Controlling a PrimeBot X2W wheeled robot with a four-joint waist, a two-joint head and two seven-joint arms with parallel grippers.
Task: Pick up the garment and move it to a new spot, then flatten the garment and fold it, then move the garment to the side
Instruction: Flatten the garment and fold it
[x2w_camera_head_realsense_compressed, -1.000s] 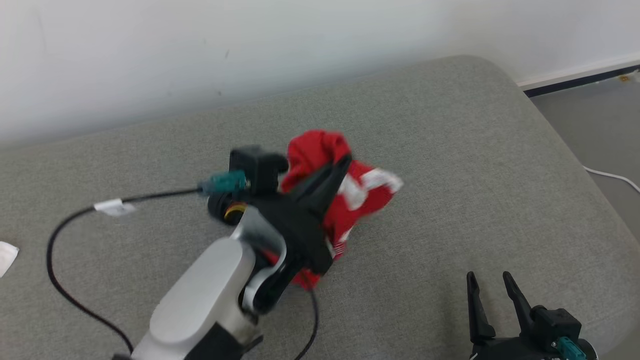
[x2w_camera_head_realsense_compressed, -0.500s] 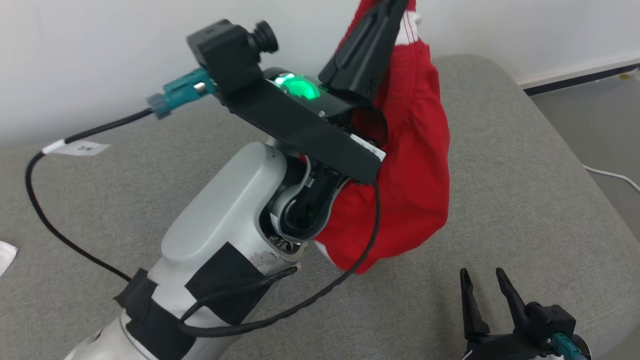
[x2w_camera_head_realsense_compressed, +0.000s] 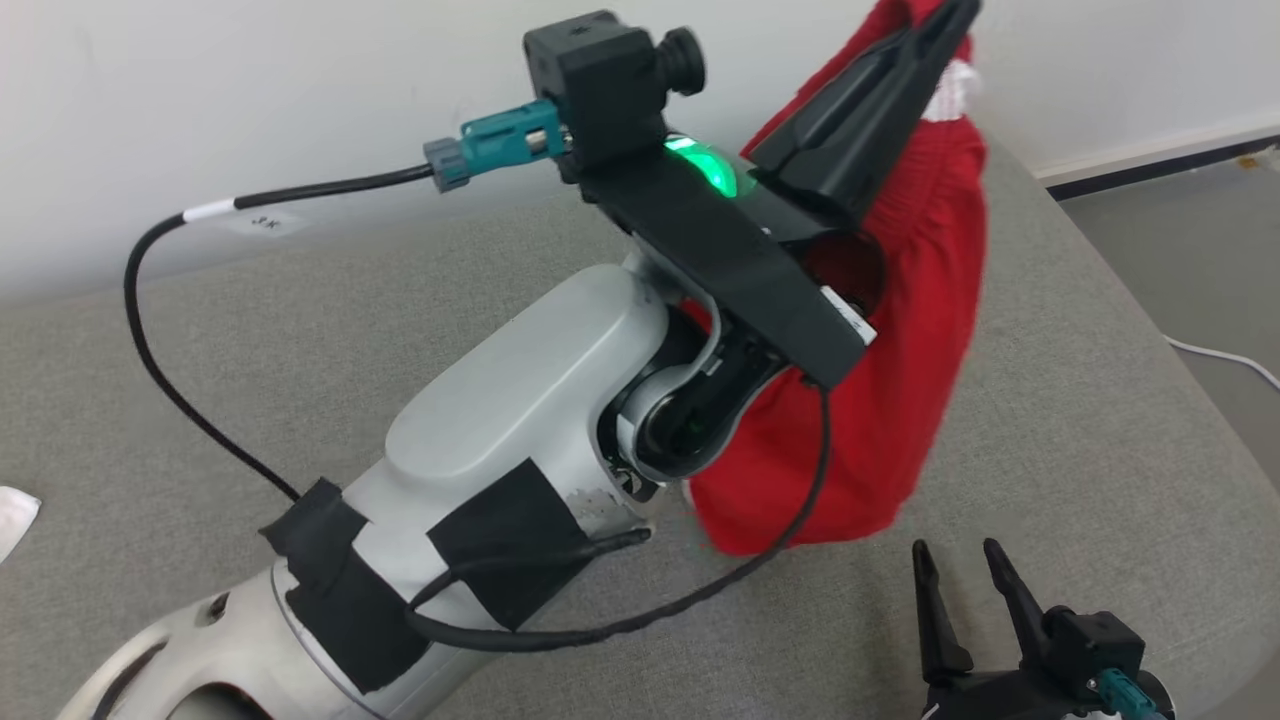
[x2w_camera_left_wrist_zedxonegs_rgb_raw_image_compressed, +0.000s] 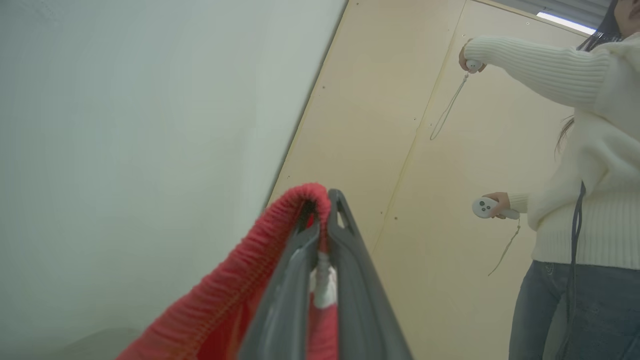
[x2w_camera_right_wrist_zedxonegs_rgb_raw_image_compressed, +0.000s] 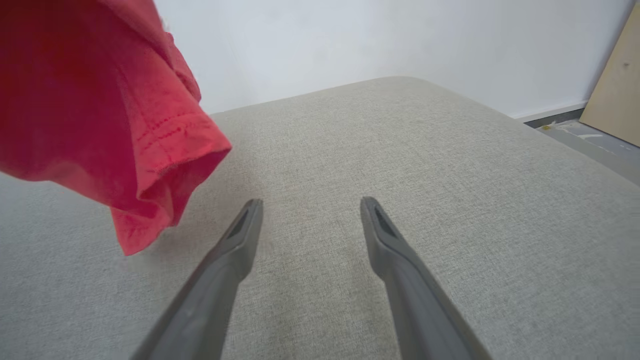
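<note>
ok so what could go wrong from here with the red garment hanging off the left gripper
1. The left gripper pinches the red garment only by its ribbed edge near the fingertips, so it might slip free in a swing.
2. The black cable loops across the hanging cloth and could snag it.
3. It hangs bunched, so it may land crumpled on the grey cushion, beside the open right gripper.

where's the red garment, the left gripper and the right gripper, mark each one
red garment (x2w_camera_head_realsense_compressed: 920, 300), head view, on the hanging cloth's middle
left gripper (x2w_camera_left_wrist_zedxonegs_rgb_raw_image_compressed: 324, 200), left wrist view, between the fingers' tips pinching the waistband
right gripper (x2w_camera_right_wrist_zedxonegs_rgb_raw_image_compressed: 311, 200), right wrist view, midway between the open fingers' tips
</note>
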